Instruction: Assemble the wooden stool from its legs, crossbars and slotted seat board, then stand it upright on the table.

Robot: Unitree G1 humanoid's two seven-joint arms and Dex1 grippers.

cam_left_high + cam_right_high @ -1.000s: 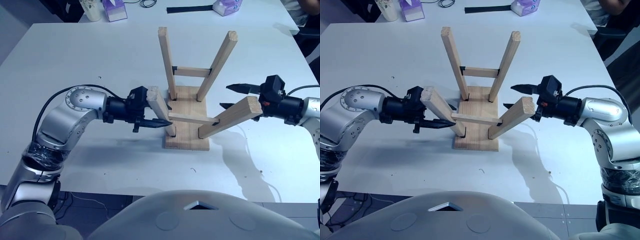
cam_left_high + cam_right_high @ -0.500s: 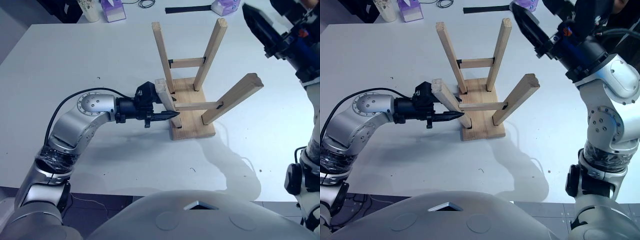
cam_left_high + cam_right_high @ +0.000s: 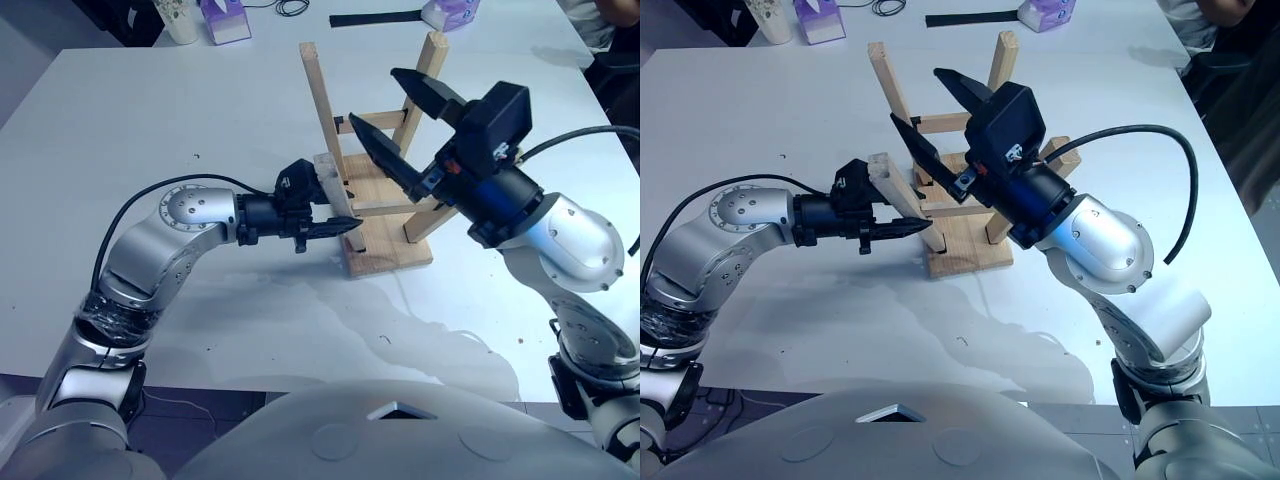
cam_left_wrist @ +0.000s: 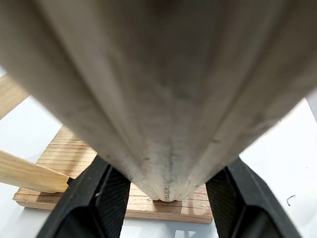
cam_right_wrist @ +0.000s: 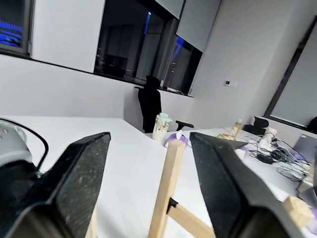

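My left end effector [image 3: 335, 226] is clenched on the stool's near left leg [image 3: 330, 188]. In the left wrist view its fingers [image 4: 106, 196] press on either side of that leg. My right end effector [image 3: 402, 122] is released, its fingers spread wide and holding nothing. It hangs over the right side of the stool. In the right wrist view an upright leg [image 5: 166, 188] stands in the gap between its fingers [image 5: 79, 173].

The stool is upside down. Its seat board [image 3: 385, 258] lies on the white table [image 3: 150, 110] and its legs point up and splay outward. One crossbar [image 3: 948, 122] joins the far pair and a near crossbar [image 3: 380, 210] joins the near pair.

Along the table's far edge I see a cup [image 3: 180, 18], a purple box [image 3: 228, 18] and a black strap [image 3: 375, 18].
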